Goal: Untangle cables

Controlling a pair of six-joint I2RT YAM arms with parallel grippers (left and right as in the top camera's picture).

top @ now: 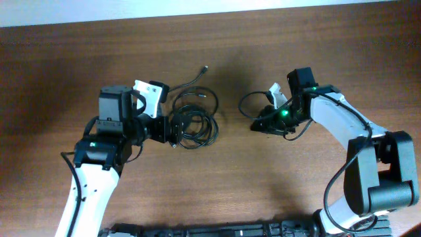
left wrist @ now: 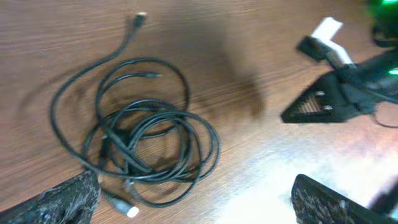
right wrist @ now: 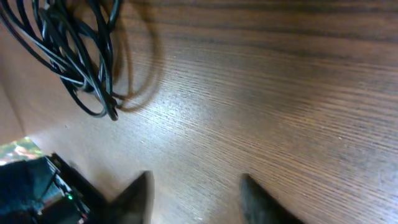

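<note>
The cables (left wrist: pixel 146 146) are lying knotted on the counter (top: pixel 217 191) just before the left claw (left wrist: pixel 193 202), which is gaping wide and empty. The right claw (right wrist: pixel 196 199) is hanging half-open, empty. Pinching several strands together is risking a tighter tangle.

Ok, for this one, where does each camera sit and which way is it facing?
Overhead: fixed above the table, looking straight down; both arms show, left hand and right hand either side of the cables.
Left wrist: on the left arm, looking past its own spread fingers at the cables, the right hand beyond.
Right wrist: on the right arm, looking low across bare wood; its own fingers show at the bottom edge.
Shared: all three views show the cables.
</note>
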